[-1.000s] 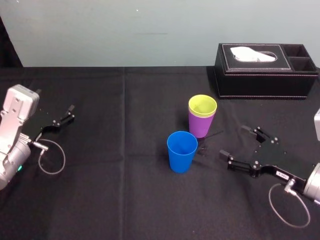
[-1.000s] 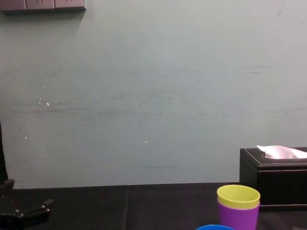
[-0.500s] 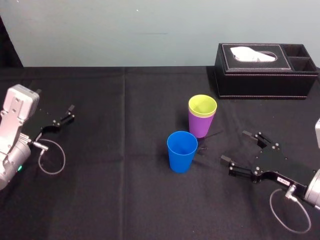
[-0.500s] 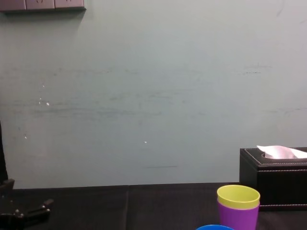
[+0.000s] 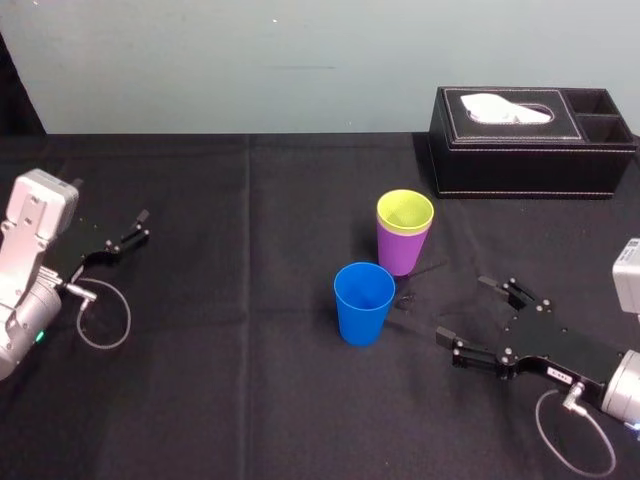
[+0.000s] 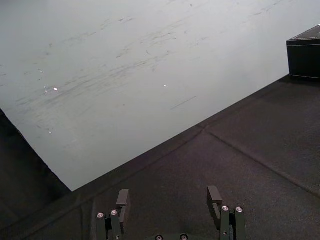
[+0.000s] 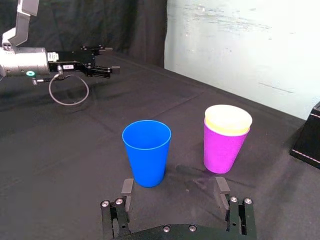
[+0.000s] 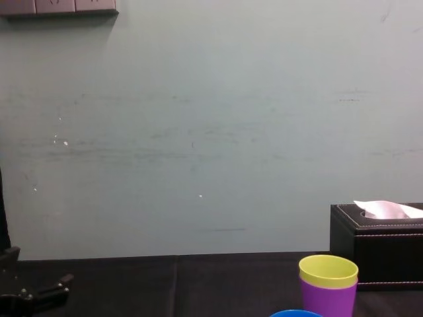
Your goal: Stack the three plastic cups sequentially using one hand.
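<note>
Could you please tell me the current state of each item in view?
purple cup: upright, on the table.
yellow-green cup: upright, nested in purple cup.
blue cup: upright, empty, standing apart.
tissue box: tissue poking out.
right gripper: jaws open, empty.
left gripper: jaws open, empty, parked far left.

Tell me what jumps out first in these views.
The yellow-green cup sits nested in the purple cup at mid-table, the blue cup standing apart, nearer the robot. The right gripper is open to their right; the left gripper sits parked at the far left.
</note>
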Controlling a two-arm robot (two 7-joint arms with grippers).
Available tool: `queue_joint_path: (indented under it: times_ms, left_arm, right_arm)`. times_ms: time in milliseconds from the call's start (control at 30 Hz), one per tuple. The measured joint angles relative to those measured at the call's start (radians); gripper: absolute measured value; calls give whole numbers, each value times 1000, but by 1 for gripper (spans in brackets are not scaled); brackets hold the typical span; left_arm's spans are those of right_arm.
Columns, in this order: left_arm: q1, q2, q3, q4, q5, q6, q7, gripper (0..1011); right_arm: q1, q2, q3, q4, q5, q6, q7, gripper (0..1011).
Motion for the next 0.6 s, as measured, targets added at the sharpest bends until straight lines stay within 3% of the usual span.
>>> queue_joint_path:
  times_ms: [600]
  left_arm:
    - [0,0,0,0,0,0,0,1012]
  right_arm:
    - [27,-13,-28,32,-25,-2,16,1003]
